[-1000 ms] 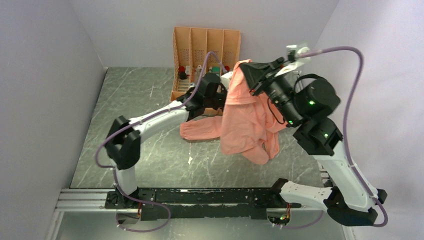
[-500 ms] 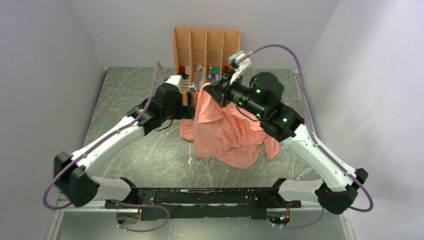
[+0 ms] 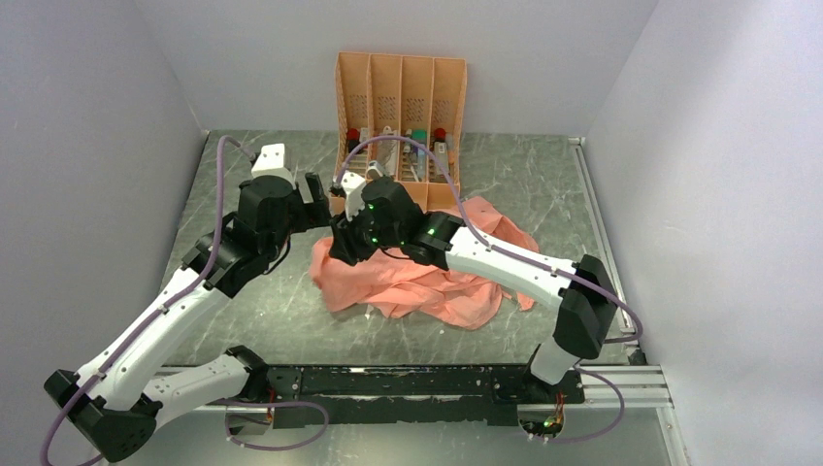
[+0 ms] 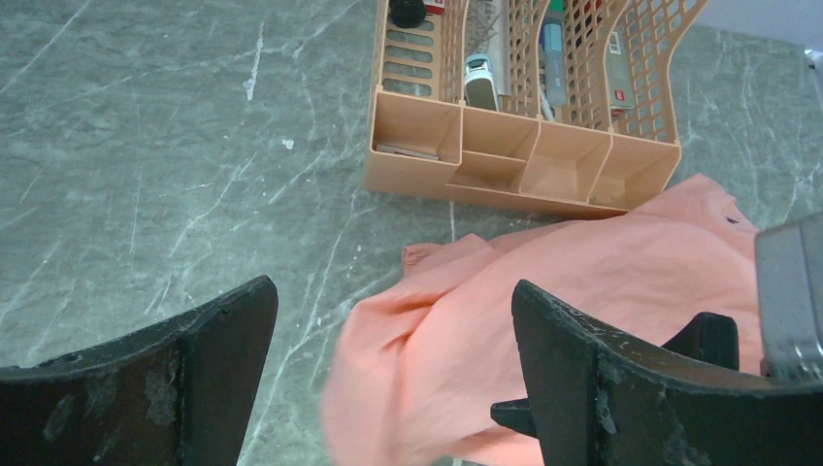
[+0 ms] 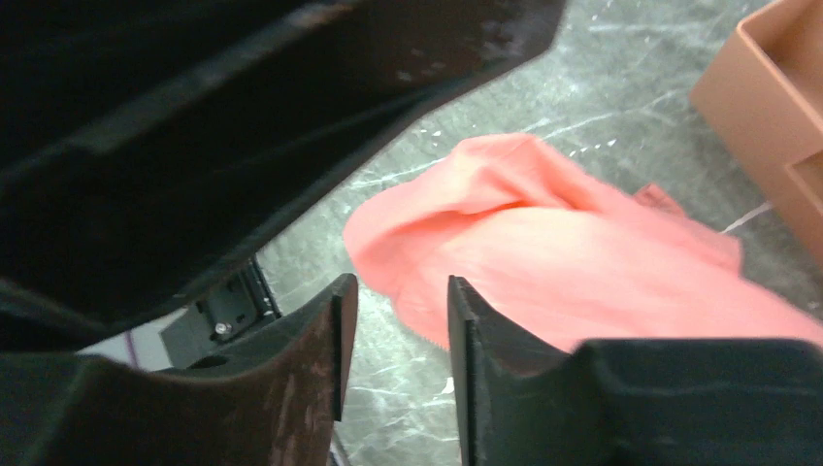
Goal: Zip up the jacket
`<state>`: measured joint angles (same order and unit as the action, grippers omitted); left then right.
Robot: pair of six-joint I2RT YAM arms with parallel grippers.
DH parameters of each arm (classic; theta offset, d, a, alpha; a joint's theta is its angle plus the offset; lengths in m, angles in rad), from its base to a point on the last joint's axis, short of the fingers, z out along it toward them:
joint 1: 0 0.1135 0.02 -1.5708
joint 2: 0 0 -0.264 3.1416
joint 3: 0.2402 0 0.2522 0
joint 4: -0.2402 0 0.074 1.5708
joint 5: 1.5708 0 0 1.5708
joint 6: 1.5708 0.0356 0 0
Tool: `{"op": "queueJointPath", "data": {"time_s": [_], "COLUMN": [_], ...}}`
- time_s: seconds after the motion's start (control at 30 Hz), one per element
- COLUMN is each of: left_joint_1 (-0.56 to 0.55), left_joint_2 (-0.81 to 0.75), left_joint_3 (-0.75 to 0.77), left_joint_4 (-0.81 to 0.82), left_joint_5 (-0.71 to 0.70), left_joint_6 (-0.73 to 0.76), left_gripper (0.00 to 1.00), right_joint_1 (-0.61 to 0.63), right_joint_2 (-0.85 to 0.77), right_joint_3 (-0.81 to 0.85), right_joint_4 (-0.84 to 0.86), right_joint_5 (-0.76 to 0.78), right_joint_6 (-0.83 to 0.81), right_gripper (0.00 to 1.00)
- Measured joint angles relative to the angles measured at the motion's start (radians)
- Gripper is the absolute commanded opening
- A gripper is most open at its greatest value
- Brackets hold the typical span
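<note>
Salmon-pink jacket [image 3: 427, 286] is lying in a crumpled heap on the grey marbled table [image 3: 543, 184], just in front of the orange rack [image 3: 400, 87]. My left pincer [image 4: 388, 388] is hanging above the heap's left end, with its fingers spread wide and gripping nothing. My right pincer [image 5: 393, 359] is hovering over that same end. Its fingers are only a narrow slit apart and nothing is sitting between them. I can't tell where the zipper is hiding in all those folds.
</note>
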<state>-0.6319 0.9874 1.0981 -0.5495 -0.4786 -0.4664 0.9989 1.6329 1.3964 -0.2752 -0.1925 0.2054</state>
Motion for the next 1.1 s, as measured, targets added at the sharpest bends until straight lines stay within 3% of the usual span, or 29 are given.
{"op": "queueJointPath", "data": {"time_s": [0.3,0.67,1.1], "left_joint_1": [-0.001,-0.001,-0.001], "left_joint_2": [-0.003,0.087,0.112], "left_joint_3": [-0.004,-0.013,-0.02], "left_joint_4": [0.002,0.04,0.069], "left_joint_5": [-0.04,-0.01,0.019], "left_joint_6": [0.023,0.058,0.087], "left_gripper": [0.95,0.95,0.95], "right_joint_1": [0.019,0.016,-0.036], "right_joint_2": [-0.167,-0.443,-0.538], "right_joint_3": [-0.136,-0.352,-0.515], "right_joint_4": [0.041,0.074,-0.047], "right_joint_5": [0.113,0.468,0.773], "right_joint_6": [-0.003,0.037,0.266], "right_gripper": [0.59,0.7,0.85]}}
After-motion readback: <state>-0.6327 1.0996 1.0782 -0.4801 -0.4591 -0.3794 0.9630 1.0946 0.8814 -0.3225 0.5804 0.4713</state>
